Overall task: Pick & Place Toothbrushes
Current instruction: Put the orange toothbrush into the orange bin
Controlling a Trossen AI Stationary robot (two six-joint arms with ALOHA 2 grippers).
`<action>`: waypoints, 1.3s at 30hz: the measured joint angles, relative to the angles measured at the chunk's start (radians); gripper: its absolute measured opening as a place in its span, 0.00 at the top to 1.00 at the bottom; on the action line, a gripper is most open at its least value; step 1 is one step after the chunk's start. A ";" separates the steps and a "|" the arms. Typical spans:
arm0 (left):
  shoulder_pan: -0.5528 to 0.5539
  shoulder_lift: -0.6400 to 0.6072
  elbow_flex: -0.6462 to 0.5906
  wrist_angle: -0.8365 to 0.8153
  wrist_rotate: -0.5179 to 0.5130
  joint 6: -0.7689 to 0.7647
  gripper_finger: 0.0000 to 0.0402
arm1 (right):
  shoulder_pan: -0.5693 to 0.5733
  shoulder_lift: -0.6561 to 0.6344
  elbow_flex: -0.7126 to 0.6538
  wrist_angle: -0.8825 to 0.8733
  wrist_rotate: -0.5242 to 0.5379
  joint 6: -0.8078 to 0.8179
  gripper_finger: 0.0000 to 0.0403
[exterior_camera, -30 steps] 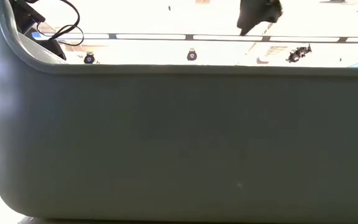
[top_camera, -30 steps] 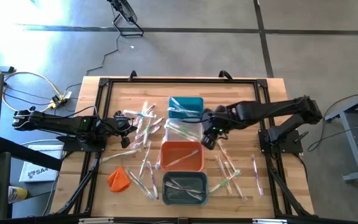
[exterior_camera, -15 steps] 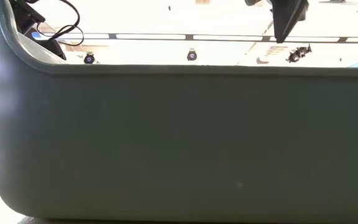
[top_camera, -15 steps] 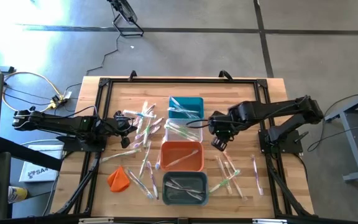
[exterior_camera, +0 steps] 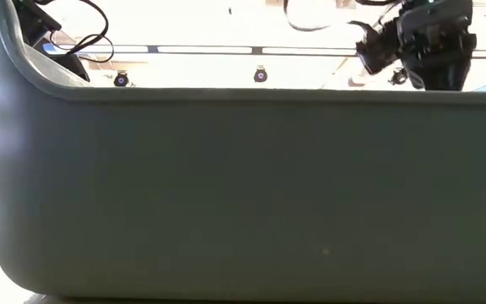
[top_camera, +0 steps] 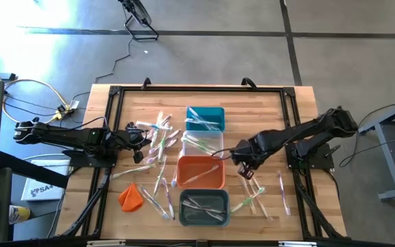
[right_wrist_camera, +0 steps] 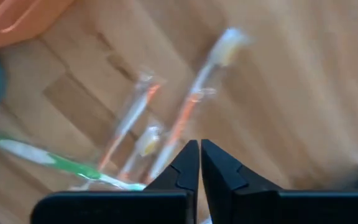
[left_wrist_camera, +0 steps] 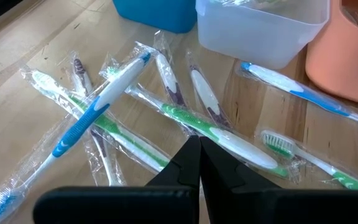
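Wrapped toothbrushes lie in two groups on the wooden table: a pile left of the bins and a few right of the orange bin. My right gripper points down, shut, just over the right group; its tips stand above an orange-handled toothbrush with nothing between them. In the low view the right hand shows above the grey wall. My left gripper waits shut over the left pile, its tips above a green toothbrush.
Down the table's middle, from far to near, stand a teal bin, a clear bin, the orange bin and a grey bin, each with toothbrushes inside. An orange cloth lump lies near left. The grey bin's wall fills the low view.
My right gripper has gone from beside the clear bin toward the table's near edge and down, tipping until it points down over the toothbrushes right of the orange bin. The left arm and the toothbrushes have kept still.
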 joint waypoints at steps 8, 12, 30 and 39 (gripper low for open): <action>0.000 0.000 0.000 0.000 0.000 0.000 1.00 | 0.019 -0.056 -0.168 0.202 -0.017 0.091 0.99; 0.000 0.000 0.000 0.000 0.000 0.000 1.00 | 0.019 -0.143 -0.226 0.203 0.005 0.149 1.00; 0.000 0.000 0.000 0.000 0.000 0.003 1.00 | 0.018 -0.460 -0.369 0.208 0.183 0.302 1.00; 0.000 0.000 0.000 0.003 0.000 0.003 1.00 | 0.018 -0.453 -0.369 0.227 0.235 0.302 1.00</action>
